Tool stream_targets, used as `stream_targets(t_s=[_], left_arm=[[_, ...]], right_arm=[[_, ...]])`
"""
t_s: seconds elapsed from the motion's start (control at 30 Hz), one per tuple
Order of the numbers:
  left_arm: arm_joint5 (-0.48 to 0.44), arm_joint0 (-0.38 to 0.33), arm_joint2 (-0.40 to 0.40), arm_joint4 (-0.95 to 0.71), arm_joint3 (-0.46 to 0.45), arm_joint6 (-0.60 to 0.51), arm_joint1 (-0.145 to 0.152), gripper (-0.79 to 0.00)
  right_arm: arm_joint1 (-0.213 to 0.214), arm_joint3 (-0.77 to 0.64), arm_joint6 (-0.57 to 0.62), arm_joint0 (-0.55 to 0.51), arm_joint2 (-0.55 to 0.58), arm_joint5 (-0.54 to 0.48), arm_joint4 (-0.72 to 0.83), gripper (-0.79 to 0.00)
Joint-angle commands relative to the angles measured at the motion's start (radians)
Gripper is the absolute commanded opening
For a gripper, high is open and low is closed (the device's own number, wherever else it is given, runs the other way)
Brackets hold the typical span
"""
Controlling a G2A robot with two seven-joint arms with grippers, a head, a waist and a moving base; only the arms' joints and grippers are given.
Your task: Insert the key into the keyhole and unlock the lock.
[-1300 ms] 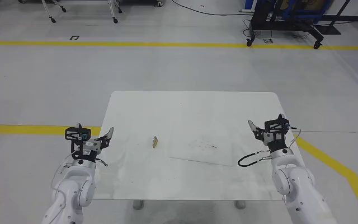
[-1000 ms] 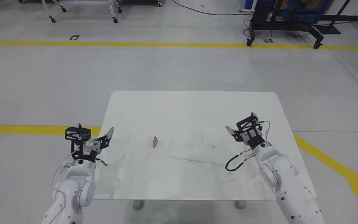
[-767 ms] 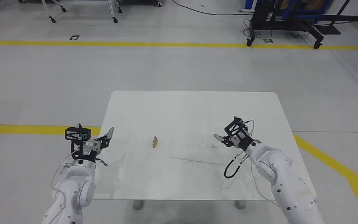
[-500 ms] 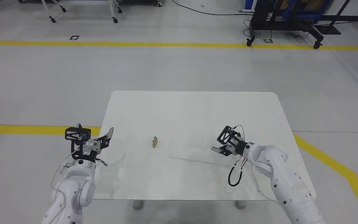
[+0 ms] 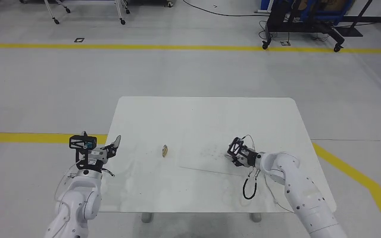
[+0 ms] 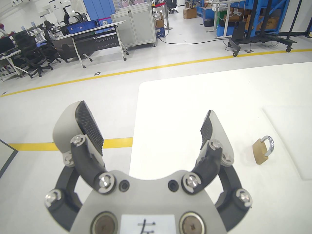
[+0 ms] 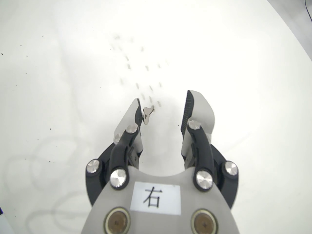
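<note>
Right arm has swung from the table's 3 o'clock edge inward toward centre and now sits low over the key; left arm has not shifted. Item 1, small flat silver metal key (image 7: 145,114): lies on the white rectangular table (image 5: 202,119), a little to 3 o'clock of centre, bow just beside one finger's ribbed pad, blade pointing away from the wrist. Item 2, right gripper (image 7: 163,103): fingers apart, straddling the key off-centre, nothing held. Item 3, silver-shackled brass padlock (image 6: 262,151): lies flat toward 9 o'clock of centre, well apart from the key. Item 4, left gripper (image 6: 146,113): fingers spread wide, empty, hanging just off the table's 9 o'clock edge. Step in hand, as judged: picking up the key. Handling note: shift the right gripper sideways until the key sits midway between the pads, lower the tips to the tabletop, and close on the bow only, leaving the blade free for the keyhole. A thin key pushed from one side may skate away.
</note>
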Motion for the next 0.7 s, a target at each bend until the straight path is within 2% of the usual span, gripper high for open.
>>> stream_targets(t_s=[0.0, 0.03, 0.43, 0.67], left_arm=[[0.000, 0.000, 0.000, 0.000, 0.000, 0.000, 0.000, 0.000], [0.000, 0.000, 0.000, 0.000, 0.000, 0.000, 0.000, 0.000], [0.000, 0.000, 0.000, 0.000, 0.000, 0.000, 0.000, 0.000], [0.000, 0.000, 0.000, 0.000, 0.000, 0.000, 0.000, 0.000]], right_arm=[[0.001, 0.007, 0.003, 0.006, -0.005, -0.011, -0.003, -0.693], [0.002, 0.010, -0.001, 0.008, -0.005, -0.020, -0.003, -0.785], [0.023, -0.015, -0.051, 0.000, 0.027, -0.069, -0.034, -0.785], [0.028, -0.018, -0.098, 0.010, 0.032, -0.065, -0.042, -0.785]])
